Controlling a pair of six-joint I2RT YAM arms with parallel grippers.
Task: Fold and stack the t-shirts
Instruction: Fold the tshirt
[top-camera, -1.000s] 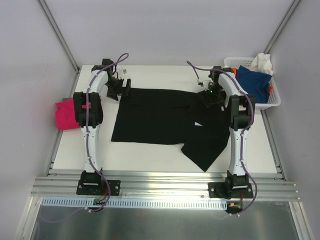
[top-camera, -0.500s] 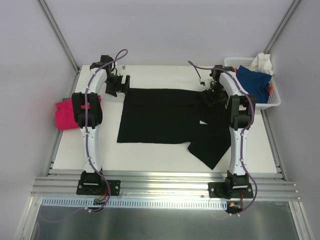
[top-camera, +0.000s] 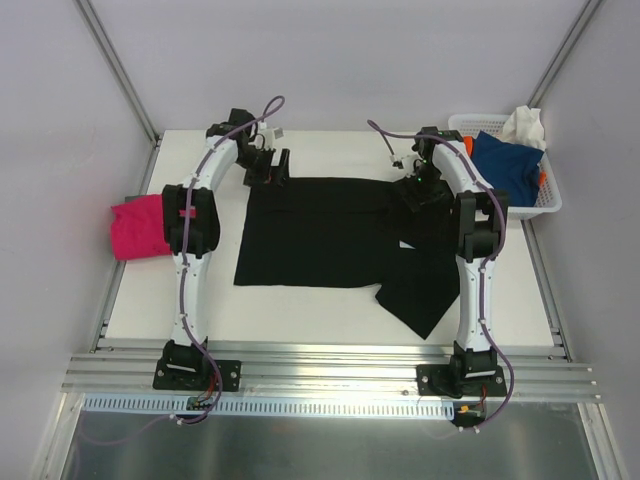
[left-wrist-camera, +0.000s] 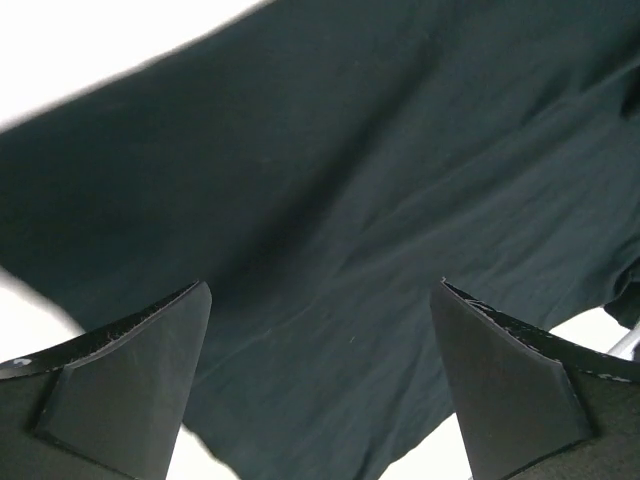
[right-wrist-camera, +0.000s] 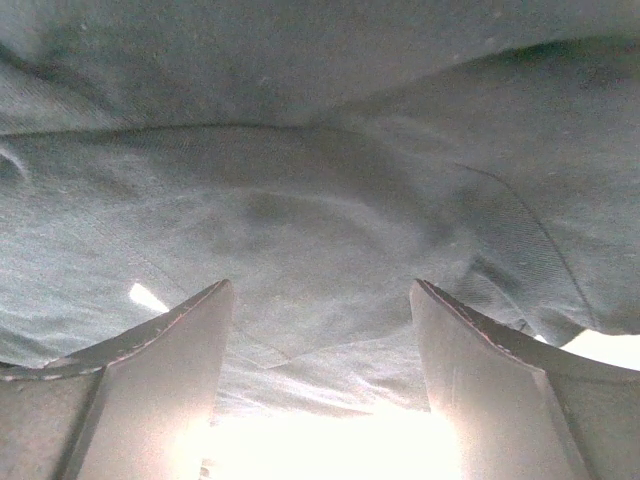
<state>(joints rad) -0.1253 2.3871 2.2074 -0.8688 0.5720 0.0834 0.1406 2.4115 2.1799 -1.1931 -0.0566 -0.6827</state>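
The large black t-shirt lies spread on the white table, with a sleeve or flap hanging toward the near right. My left gripper is open over the shirt's far left corner; in the left wrist view black cloth fills the space below the spread jaws. My right gripper is open, low over the shirt's far right part; in the right wrist view creased cloth lies just beyond the fingers. The magenta-pink t-shirt lies bunched at the table's left edge.
A white lattice basket stands at the back right and holds a blue shirt, a white one and a bit of orange. Grey walls and metal rails bound the table.
The black shirt shifted a little to the right, then stayed put. My left gripper moved right along the shirt's far edge. My right gripper barely moved.
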